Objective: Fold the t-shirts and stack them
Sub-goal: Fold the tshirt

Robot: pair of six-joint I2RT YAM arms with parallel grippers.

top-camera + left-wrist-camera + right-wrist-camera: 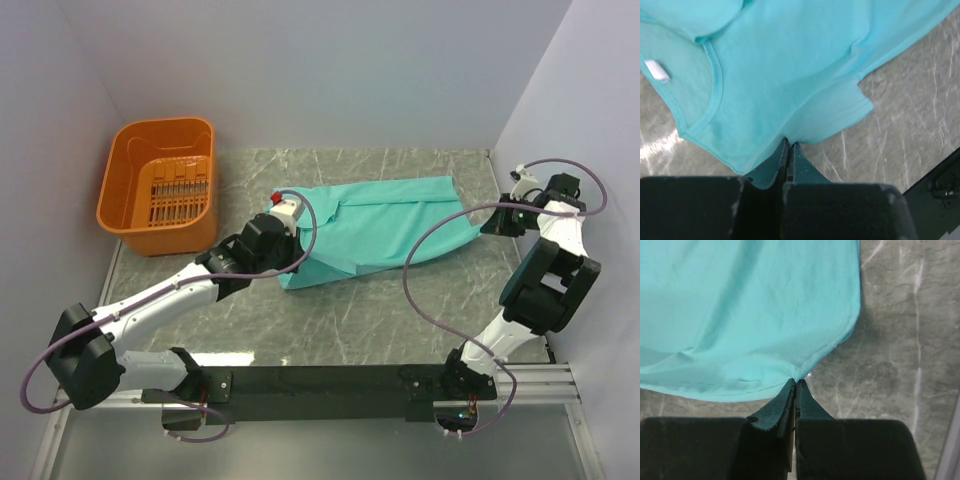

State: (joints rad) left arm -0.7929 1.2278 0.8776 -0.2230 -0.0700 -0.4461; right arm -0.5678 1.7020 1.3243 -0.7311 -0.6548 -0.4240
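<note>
Where the left gripper (789, 146) pinches shut on cloth between collar and sleeve and the right gripper (795, 381) nips the hem, the teal t-shirt (390, 225) spreads away from both, lying between them on the marble table (340, 320). Soft, light and limp, it will likely sag and crease, so seams and corners offer the surest hold. Plain, with a small white neck label (656, 71), it seems partly doubled over.

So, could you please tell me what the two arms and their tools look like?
Both the left arm and right arm have white links, bulky black joints and looping mauve cables. The left tool and right tool are dark and tapered.
</note>
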